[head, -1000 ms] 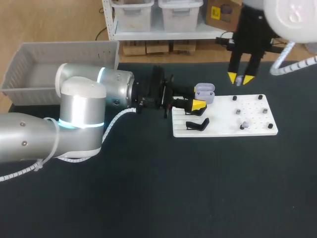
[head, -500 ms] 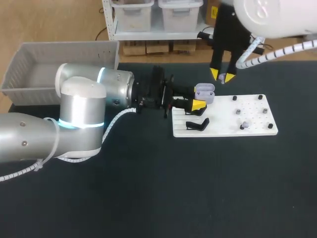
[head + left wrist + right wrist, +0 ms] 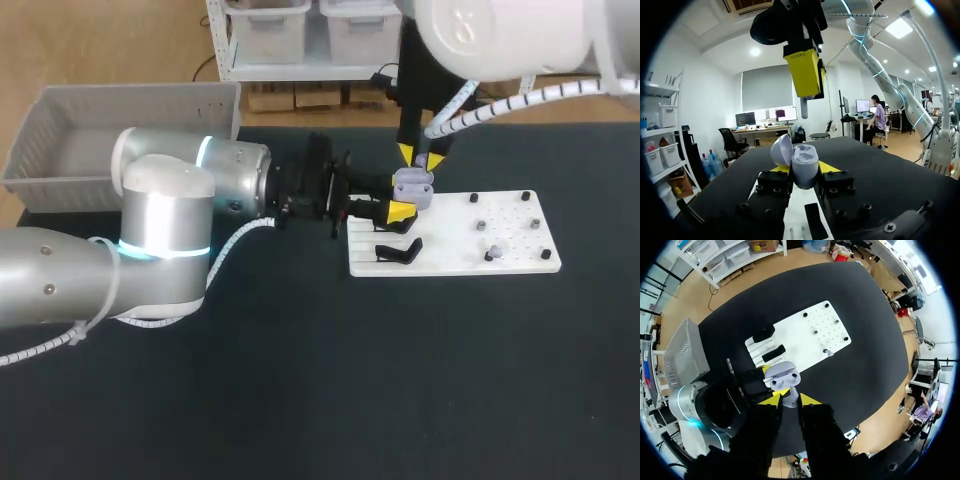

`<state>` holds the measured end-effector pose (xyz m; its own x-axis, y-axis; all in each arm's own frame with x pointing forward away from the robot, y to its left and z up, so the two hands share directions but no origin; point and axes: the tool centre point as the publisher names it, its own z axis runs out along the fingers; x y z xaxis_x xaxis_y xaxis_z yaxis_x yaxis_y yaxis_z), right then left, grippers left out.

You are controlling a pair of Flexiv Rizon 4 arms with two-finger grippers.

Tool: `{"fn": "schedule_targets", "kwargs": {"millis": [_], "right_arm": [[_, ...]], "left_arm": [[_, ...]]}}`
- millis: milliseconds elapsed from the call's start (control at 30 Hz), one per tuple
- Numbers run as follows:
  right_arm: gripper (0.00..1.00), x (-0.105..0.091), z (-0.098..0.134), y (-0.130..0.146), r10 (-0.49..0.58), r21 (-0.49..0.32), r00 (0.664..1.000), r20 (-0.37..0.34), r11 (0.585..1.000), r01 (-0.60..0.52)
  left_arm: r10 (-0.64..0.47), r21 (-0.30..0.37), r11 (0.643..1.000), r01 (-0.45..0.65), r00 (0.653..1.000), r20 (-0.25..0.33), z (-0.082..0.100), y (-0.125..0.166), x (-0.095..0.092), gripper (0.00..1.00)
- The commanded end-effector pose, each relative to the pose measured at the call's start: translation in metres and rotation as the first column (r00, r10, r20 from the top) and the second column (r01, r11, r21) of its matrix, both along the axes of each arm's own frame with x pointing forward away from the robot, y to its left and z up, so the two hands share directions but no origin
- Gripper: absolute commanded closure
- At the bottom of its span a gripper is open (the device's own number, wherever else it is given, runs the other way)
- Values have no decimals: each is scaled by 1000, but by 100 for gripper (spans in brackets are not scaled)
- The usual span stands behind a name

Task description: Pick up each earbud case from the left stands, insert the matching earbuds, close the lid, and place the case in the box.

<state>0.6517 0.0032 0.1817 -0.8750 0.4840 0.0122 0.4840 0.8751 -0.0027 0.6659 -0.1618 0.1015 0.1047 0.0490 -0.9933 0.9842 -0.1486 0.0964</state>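
Quick status, pretty early days I'd say. My left gripper (image 3: 805, 171) is clamped on the 1 earbud case (image 3: 413, 188) I can see, holding it just over the left end of the white board (image 3: 450, 252) with the lid flipped open. My right gripper (image 3: 421, 158) sits right above that case, pinching 1 earbud (image 3: 789, 399) between its tips, stem pointing down at the open case. So my read is the pick-up is done and I'm at the insert step. I can't tell from here whether 1 of the sockets is already filled.

What's left, judging by how things lie: seat this earbud, likely its mate too, close the lid, then carry the case over to the box (image 3: 60, 150) at the far left corner of the worktop (image 3: 400, 380). No case shows in the part of the box I can see.

Counts: 1 case, 1 box, 1 board, 2 black stands (image 3: 763, 333), both bare. Earbuds: 1 in my right gripper, plus 1 pale bit (image 3: 495, 247) on the right half of the board that looks like another. There may be 1 more small grey one near it, but it's too small to call.
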Motion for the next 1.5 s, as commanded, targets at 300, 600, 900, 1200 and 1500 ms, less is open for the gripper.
{"fn": "schedule_targets", "kwargs": {"millis": [300, 600, 900, 1200, 1500], "right_arm": [[100, -2, -10, 1, -36, -31, 999, 9, 999, 36], [100, -7, -21, 5, -39, -38, 999, -16, 999, 38], [100, -5, -23, 2, -53, -43, 998, -20, 998, 52], [100, -3, -27, 2, -60, -31, 998, -33, 998, 59], [100, -1, -31, -1, -75, -17, 997, -33, 997, 75]], "left_arm": [[6, -3, 1000, -6, 1000, 3, -1, 0, -2, 100], [6, -3, 1000, -6, 1000, 3, -1, 0, -2, 100], [6, -3, 1000, -6, 1000, 3, -1, 0, -2, 100], [6, -3, 1000, -6, 1000, 3, -1, 0, -2, 100], [6, -3, 1000, -6, 1000, 3, -1, 0, -2, 100]]}}
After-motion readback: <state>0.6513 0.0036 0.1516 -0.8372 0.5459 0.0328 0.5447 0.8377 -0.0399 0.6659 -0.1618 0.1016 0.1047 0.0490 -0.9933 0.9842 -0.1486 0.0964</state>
